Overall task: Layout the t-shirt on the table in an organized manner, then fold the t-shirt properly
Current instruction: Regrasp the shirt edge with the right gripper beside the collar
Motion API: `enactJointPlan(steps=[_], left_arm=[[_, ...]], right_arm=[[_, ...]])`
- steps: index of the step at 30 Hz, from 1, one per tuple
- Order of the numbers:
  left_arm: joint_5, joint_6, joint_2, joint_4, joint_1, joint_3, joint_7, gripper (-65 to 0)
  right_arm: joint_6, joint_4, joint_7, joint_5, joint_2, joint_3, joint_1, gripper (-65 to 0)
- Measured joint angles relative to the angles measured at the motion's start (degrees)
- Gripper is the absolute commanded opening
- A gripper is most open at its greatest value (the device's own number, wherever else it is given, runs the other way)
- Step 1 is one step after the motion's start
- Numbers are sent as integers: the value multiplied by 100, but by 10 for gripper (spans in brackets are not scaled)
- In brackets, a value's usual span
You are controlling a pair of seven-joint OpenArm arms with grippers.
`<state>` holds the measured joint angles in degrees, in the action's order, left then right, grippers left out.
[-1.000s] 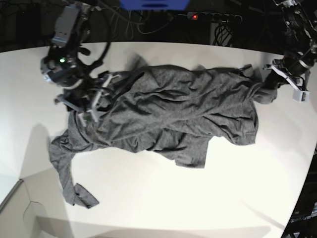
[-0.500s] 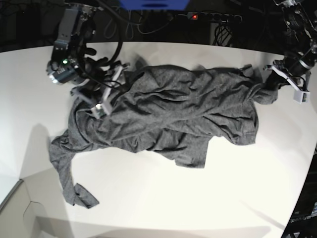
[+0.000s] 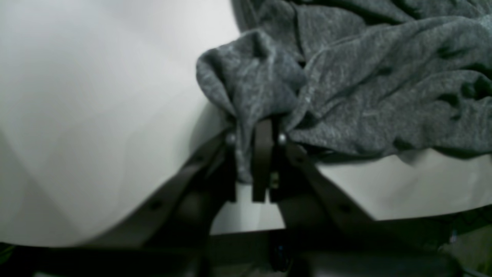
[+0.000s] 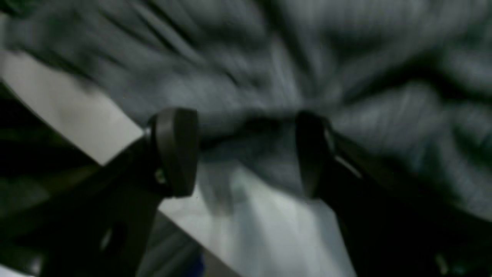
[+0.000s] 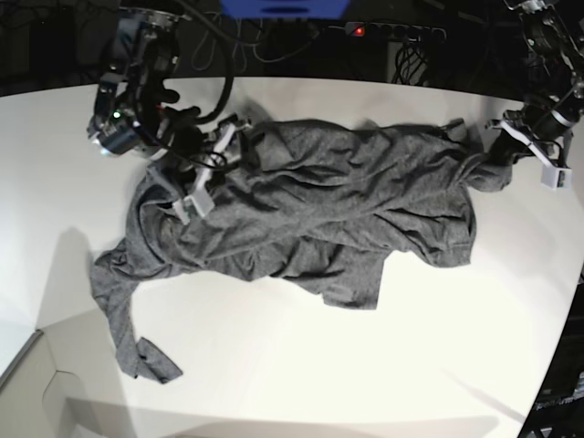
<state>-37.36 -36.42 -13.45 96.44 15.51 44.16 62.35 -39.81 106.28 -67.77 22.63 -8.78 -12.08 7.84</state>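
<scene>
white table (image 5: 301, 365), left gripper (image 3: 255, 138) pinching t-shirt (image 3: 365, 77)

A power strip (image 5: 394, 31) (red light lit) beside tangled cables (image 5: 265, 36).

The table (image 5: 301, 365) is a wide, plain white matte top with a curved far edge against a dark background. Directly on it lies the t-shirt (image 5: 319, 205), a heathered dark grey knit, wrinkled and bunched, spread across the far half from one side almost to the other. One narrow strip of it trails toward the near side at the base view's left and ends in a small crumpled fold. The near half of the tabletop is bare white, crossed by soft shadows.
</scene>
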Motion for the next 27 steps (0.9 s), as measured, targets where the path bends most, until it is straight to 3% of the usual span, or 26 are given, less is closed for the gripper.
enactJointPlan(steps=[10,23,27], left_arm=[[-15,2,0,260,0,0,2,-649],[-17,0,-2,269,2,0,4,-649],[-17,0,0,269,0,0,2,-649]], right_arm=[[0,22,-57,33,2,0,15,-247],[0,-776,52,31,4,-13,-149,-252],[0,-811,13,33,4,-13,-225,-331]])
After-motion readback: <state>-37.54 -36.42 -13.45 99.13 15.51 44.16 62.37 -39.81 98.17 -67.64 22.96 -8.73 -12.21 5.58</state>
